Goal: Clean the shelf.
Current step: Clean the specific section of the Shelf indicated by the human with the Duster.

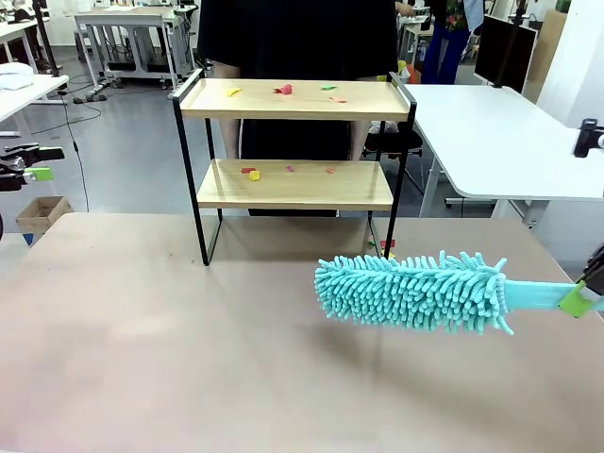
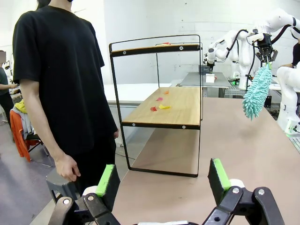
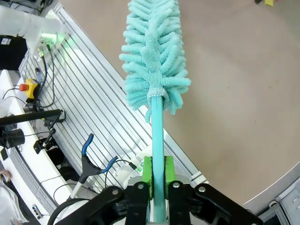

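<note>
— Where does the shelf sit?
— The two-tier shelf of light wooden boards in a thin black metal frame [image 1: 294, 142] stands mid-width at the far edge of the brown flat table [image 1: 142, 330]. A person in a black shirt [image 1: 297, 38] stands just behind it.
— Anything on it?
— Small coloured paper scraps [image 1: 283, 90] lie scattered on both boards.
— And nearer?
— The turquoise fluffy microfibre duster [image 1: 415, 291] hangs over the table, in front and right of the shelf and apart from it. Its handle runs right into the right gripper [image 1: 578, 298]. The left gripper [image 2: 161, 180] is off to the left, facing the shelf's end.

Brightly and evenly lit from overhead; soft, faint shadows on the bench [image 1: 142, 330]; sharply focused; wide-angle bending toward wrist-view edges.
</note>
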